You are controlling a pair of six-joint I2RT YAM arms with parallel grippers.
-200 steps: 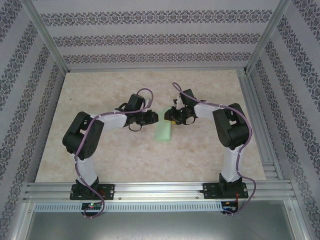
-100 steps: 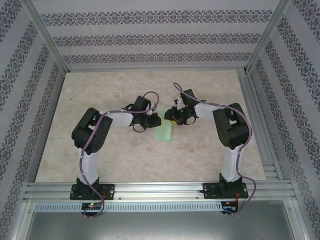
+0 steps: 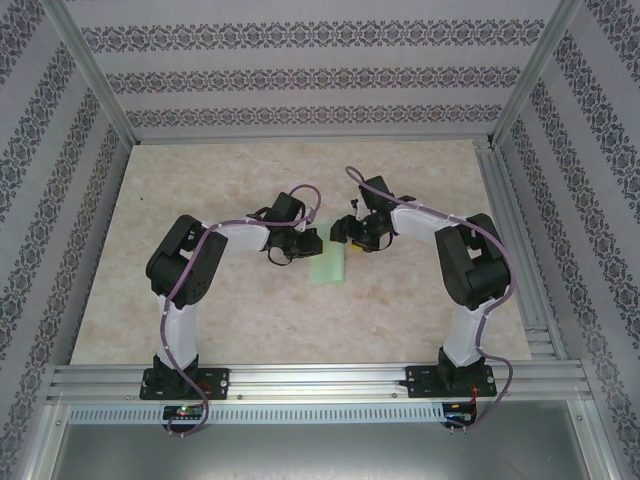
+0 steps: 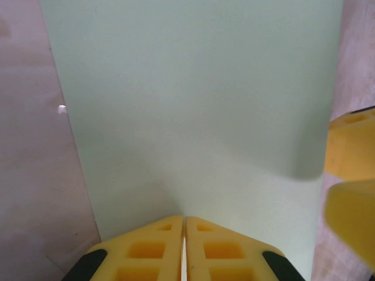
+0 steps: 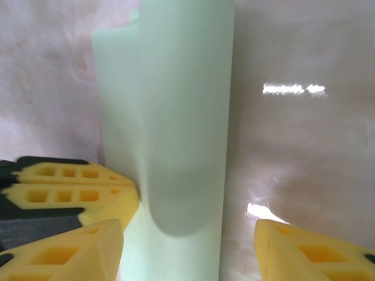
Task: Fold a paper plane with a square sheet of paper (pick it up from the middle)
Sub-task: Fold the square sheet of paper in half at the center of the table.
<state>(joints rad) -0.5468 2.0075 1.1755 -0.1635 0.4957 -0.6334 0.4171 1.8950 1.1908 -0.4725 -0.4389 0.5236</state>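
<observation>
Mid-fold: we see the left gripper (image 4: 185, 221) pinching the half-folded paper sheet (image 3: 328, 266) at mid-table (image 3: 200, 180), the right gripper (image 5: 188, 234) spread astride its raised flap. Next, we judge, comes pressing the crease flat.

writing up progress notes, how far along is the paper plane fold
Done: the paper is folded over into a narrow strip, and its fold looks rounded rather than pressed flat. In hand: the left pincer is shut on one edge, while the right pincer stands open astride the fold. Left: no pointed nose or wings show, so most of the folding remains.
</observation>
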